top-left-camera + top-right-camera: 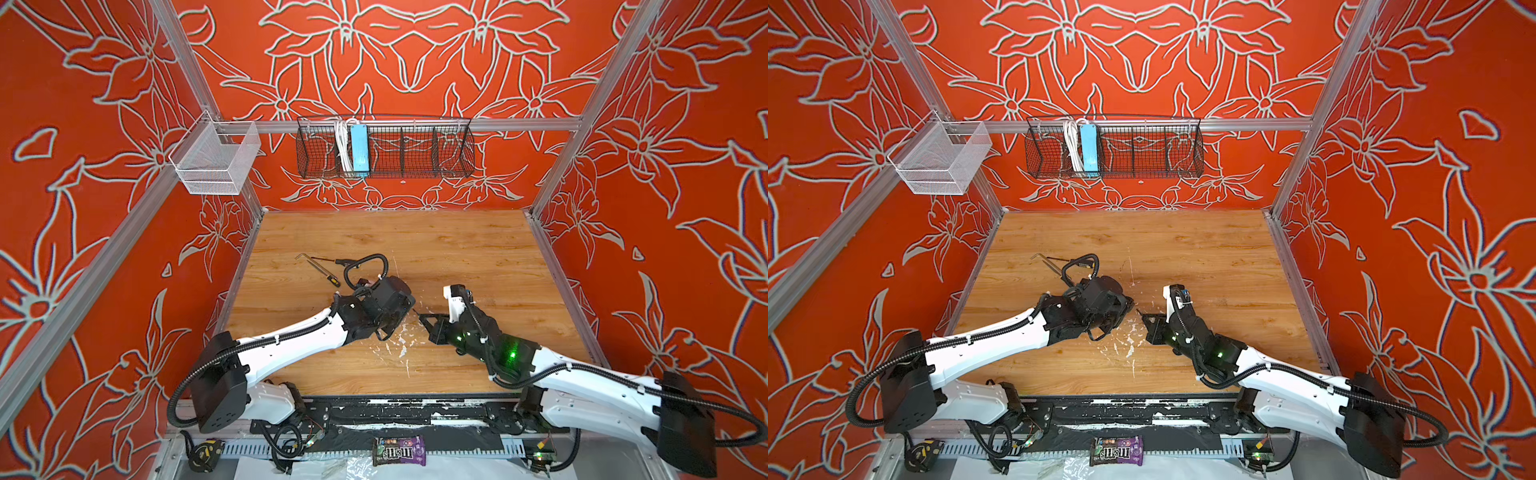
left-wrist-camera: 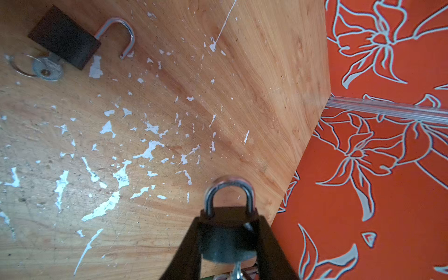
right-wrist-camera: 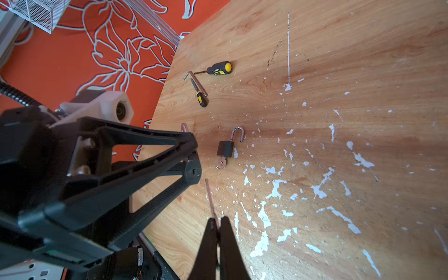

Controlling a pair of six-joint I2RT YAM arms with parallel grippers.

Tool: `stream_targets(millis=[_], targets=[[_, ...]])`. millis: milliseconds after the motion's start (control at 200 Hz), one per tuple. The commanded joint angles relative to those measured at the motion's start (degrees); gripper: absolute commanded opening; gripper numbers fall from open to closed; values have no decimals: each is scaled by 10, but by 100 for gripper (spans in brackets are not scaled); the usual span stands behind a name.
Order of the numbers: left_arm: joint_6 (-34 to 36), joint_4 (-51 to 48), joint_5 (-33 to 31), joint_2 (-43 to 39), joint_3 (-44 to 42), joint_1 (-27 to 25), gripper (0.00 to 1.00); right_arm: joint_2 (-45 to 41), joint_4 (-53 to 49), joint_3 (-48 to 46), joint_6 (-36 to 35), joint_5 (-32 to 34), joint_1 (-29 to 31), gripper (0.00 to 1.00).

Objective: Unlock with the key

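Observation:
My left gripper (image 2: 229,219) is shut on a dark padlock (image 2: 228,240), gripping the sides of its body. Its steel shackle (image 2: 229,191) is closed and points away from the wrist. My right gripper (image 3: 218,219) is shut on a thin key (image 3: 210,197), seen edge-on. The key's tip lies close beside the keyhole face (image 3: 193,172) of the held padlock; I cannot tell whether they touch. In both top views the left gripper (image 1: 409,305) and the right gripper (image 1: 422,318) meet tip to tip above mid-table, and the padlock is hidden there.
A second padlock (image 3: 225,148) lies on the table with its shackle open and a ringed key (image 2: 47,70) in it. Two screwdrivers (image 3: 219,68) (image 3: 201,97) and a hex key (image 3: 191,75) lie further back left. A white mesh basket (image 1: 216,160) and a black wire basket (image 1: 384,147) hang on the walls.

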Motion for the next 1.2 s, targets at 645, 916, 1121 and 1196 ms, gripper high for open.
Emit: stream_targets(millis=[645,916,1121,1196], targets=[[-18,29,2,-6,1,2,6,28,64,-2,10,58,23,0],[-19,38,11,-1,6,2,6,46,84,8,4,42,24,0],[-12,45,30,-4,7,2,5,44,97,2,31,57,24,0],[-3,37,40,-4,12,3,4,40,74,16,27,58,23,0]])
